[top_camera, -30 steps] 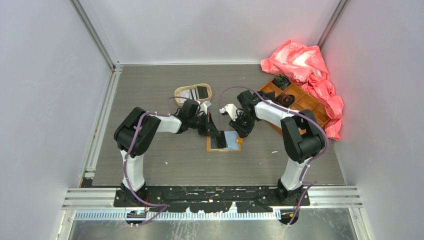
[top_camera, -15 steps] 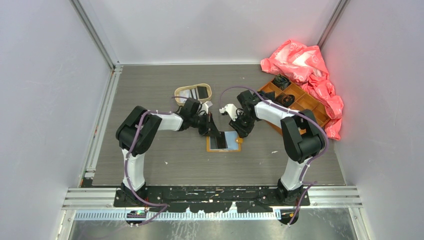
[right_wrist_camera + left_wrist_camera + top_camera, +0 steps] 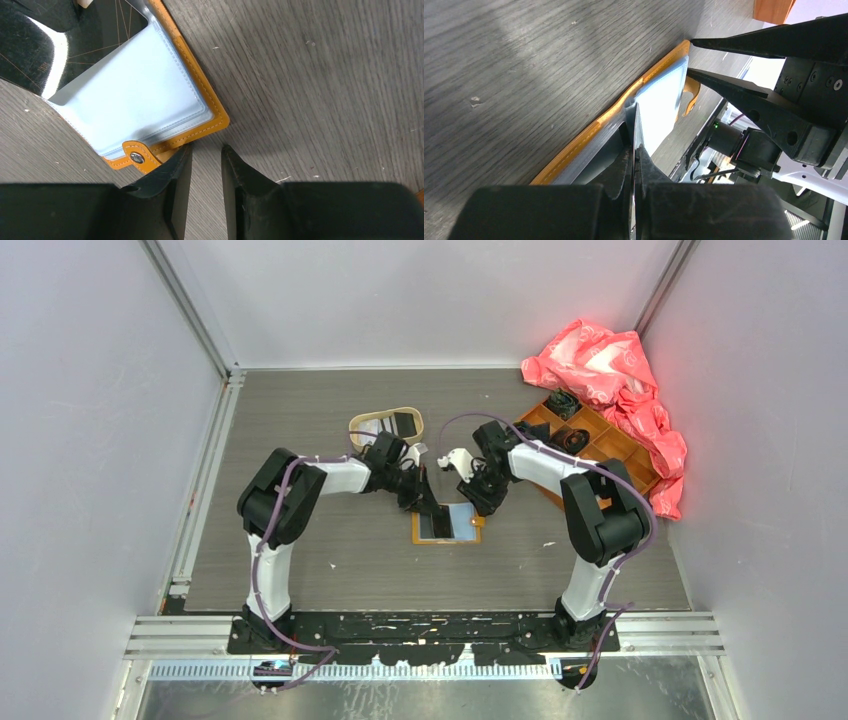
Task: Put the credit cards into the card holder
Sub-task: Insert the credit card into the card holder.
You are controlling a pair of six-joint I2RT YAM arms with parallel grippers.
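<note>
- The left gripper (image 3: 634,145) has its fingers pinched tight on a thin sheet, seen edge-on between the tips. I take that sheet to be the black card (image 3: 75,35). Holding it by the rear edge leaves the leading edge free to slide in.
- Straight ahead of those tips lies the card holder (image 3: 200,95), opened flat on the table. Its pale clear sleeve (image 3: 659,105) is just beyond the fingertips.
- The right gripper (image 3: 206,160) faces the left one from across the holder, its fingers a little apart with nothing between them.
- One right finger sits at the holder's corner beside the snap tab (image 3: 135,157), touching it or nearly so; I cannot tell which. My guess is that it serves as a stop, so the holder doesn't skate away as the card is pushed.
- The other credit cards (image 3: 392,425) wait in the oval tray (image 3: 386,411), behind the left fingers and apart from both grippers.
- This card looks only partly in. A slight tilt could snag it on the sleeve's lip.
</note>
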